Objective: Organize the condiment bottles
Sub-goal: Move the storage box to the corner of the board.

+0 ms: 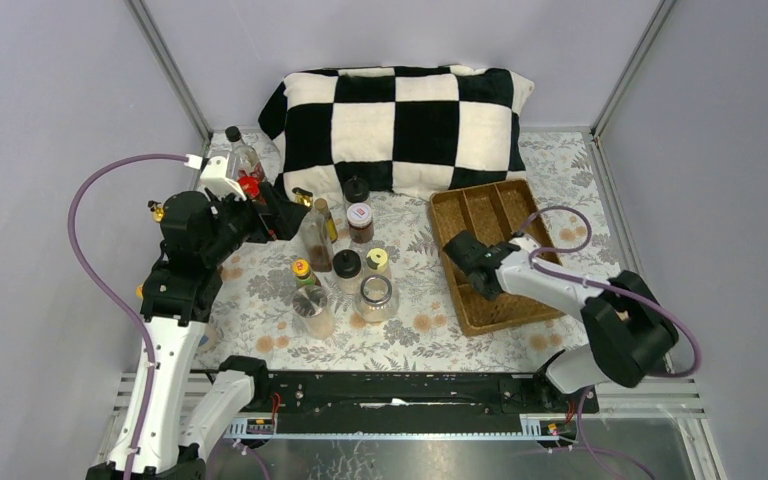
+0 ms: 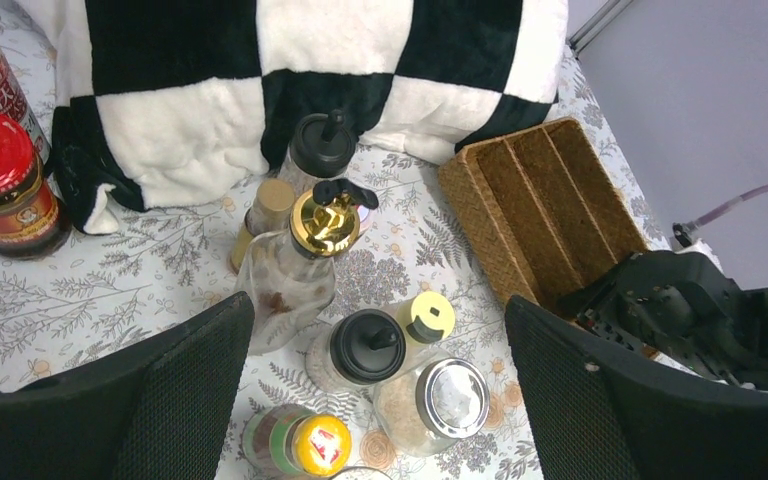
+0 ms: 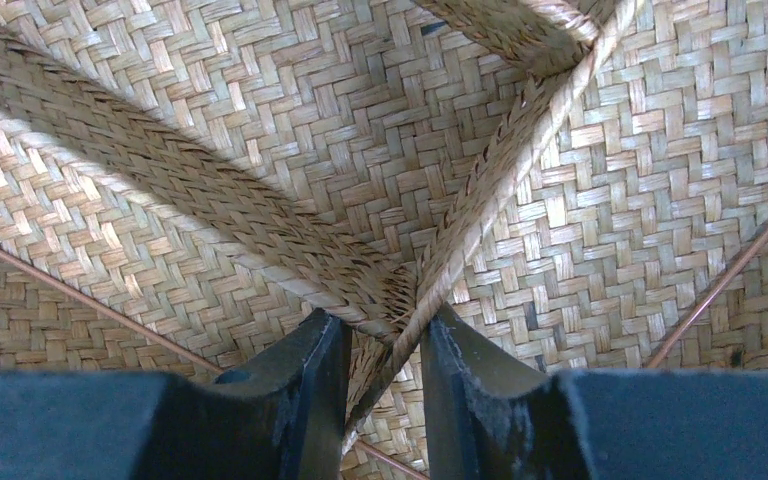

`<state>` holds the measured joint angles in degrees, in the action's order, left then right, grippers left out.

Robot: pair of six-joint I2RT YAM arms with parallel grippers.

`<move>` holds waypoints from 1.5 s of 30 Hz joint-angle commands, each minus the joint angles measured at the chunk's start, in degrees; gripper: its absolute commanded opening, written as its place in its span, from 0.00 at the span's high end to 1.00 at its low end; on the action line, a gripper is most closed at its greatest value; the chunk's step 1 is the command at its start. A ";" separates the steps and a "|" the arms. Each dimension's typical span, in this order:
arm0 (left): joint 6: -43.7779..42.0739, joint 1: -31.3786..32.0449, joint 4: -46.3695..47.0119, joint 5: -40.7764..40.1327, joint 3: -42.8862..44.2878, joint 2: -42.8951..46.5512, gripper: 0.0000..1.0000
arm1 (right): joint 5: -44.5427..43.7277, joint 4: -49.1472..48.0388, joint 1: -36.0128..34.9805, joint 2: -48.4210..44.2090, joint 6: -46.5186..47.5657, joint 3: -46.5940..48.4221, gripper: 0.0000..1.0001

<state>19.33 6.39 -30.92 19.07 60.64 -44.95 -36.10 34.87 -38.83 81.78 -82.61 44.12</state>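
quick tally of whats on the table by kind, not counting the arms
condiment bottles and jars: more than 11
wicker tray: 1
checked cushion: 1
total: more than 13

Eleven condiment bottles [image 1: 347, 268] and jars are in clear view: two off to the left of the left gripper [image 1: 285, 212], and nine clustered ahead of its fingers, toward the right gripper [image 1: 463, 262], with more partly hidden behind the left arm. Three of the eleven have black caps, two yellow, one red and one gold. One wicker tray [image 1: 520, 310] with four compartments lies under the right gripper. One checkered cushion [image 1: 400, 125] lies beyond both grippers.
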 commanded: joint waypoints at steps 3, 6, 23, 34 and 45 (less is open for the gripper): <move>-1.48 0.29 -0.53 -1.13 2.81 -1.21 0.01 | -1.52 -10.60 -0.53 12.16 1.54 11.32 1.00; -1.57 0.29 -0.46 -1.40 2.63 -1.64 0.01 | -1.35 -12.54 -0.45 16.10 2.80 14.14 1.00; -0.84 0.29 -0.47 -1.89 2.29 -1.64 0.01 | 1.09 -14.44 -1.49 24.45 -6.43 20.33 1.00; -0.94 0.29 -2.83 -2.59 3.63 -0.82 0.01 | -0.56 -3.75 -5.11 29.16 -13.77 27.43 1.00; -2.42 0.26 -4.66 -5.16 5.70 -2.21 0.01 | -3.85 1.12 -7.65 25.59 -6.86 29.25 0.01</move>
<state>18.39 6.39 -34.20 15.77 63.44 -46.52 -36.38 38.68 -45.41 108.99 -93.41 71.50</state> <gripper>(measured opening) 0.990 0.929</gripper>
